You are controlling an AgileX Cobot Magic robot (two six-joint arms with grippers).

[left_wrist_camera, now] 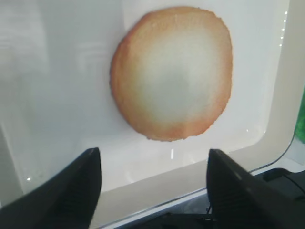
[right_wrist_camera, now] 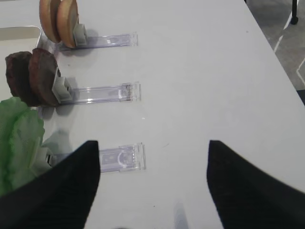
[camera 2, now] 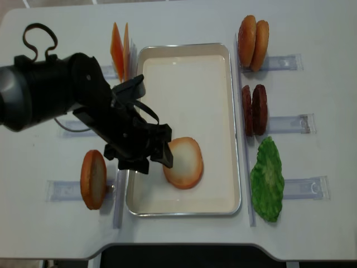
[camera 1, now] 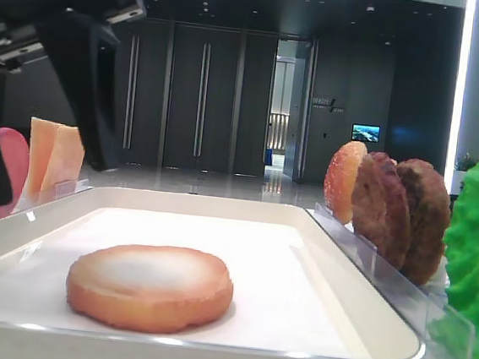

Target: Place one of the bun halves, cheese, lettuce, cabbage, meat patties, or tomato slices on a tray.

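Inside the tray (camera 2: 234, 128), I see the bun half (camera 2: 183, 162) lying flat just beside my left gripper (camera 2: 144, 158), jaws spread wide, holding nothing.

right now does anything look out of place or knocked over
Nothing stands out. The bun half lies flat inside the tray, and the patties, lettuce and cheese sit by their holders.

You get one low table-level view across the tray (camera 1: 367, 268), one overhead (both share it), and two close downward-facing wrist views.
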